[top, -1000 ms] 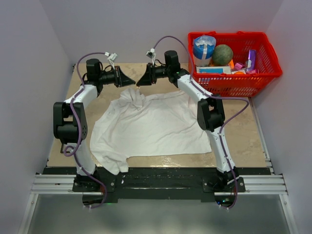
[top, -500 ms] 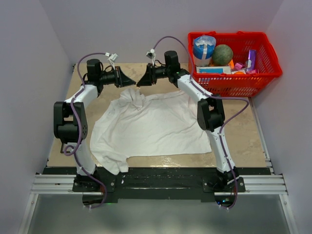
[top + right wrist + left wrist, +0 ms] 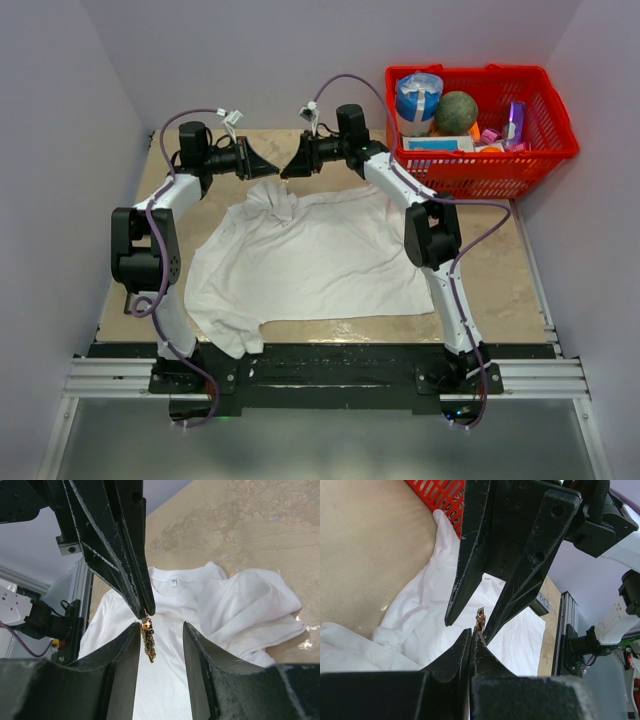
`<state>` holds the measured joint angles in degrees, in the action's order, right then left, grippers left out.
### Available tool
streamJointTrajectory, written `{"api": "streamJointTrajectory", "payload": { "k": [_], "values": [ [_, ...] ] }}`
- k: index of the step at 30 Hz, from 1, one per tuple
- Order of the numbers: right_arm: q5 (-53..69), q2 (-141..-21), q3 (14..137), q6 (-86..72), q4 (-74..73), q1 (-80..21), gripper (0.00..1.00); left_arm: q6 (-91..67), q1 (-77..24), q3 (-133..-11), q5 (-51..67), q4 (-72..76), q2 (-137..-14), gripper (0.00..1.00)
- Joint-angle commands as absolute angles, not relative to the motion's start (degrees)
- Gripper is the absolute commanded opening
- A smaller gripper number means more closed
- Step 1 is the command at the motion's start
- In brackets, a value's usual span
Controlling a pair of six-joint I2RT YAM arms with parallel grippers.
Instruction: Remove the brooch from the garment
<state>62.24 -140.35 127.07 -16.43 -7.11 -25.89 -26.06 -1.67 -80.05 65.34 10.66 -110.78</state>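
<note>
The white shirt [image 3: 320,255] lies spread on the table, bunched near its far left corner. My left gripper [image 3: 472,632] is shut on the small orange-gold brooch [image 3: 480,619], which sticks out beyond its tips in the air above the shirt [image 3: 420,615]. My right gripper [image 3: 161,627] faces it, open, one finger on either side of the brooch [image 3: 149,642]. The brooch hangs close to the right gripper's left finger [image 3: 120,655]. In the top view the two grippers meet tip to tip, left [image 3: 272,171] and right [image 3: 288,171], over the far edge of the shirt.
A red basket [image 3: 480,165] full of assorted items stands at the table's far right, behind the right arm. Grey walls close in the table at the left, back and right. A black rail [image 3: 320,365] runs along the near edge.
</note>
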Motion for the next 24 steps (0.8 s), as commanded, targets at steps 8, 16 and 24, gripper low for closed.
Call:
{"api": "streamJointTrajectory", "payload": {
  "k": [8,16,24],
  "values": [
    [65.56,-140.54,127.18,-27.92,6.4,-25.14,0.61,-24.61,-2.81,-82.79,66.45,10.37,-110.13,0.0],
    [68.29,-138.6,123.67,-31.82,12.4,-22.42,0.72,-24.08,-2.81,-83.32,66.18,10.02,-110.74,0.0],
    [66.98,-138.6,122.61,-31.03,10.83,-21.1,0.72,-21.8,-2.81,-83.58,65.66,7.83,-110.48,0.0]
  ]
}}
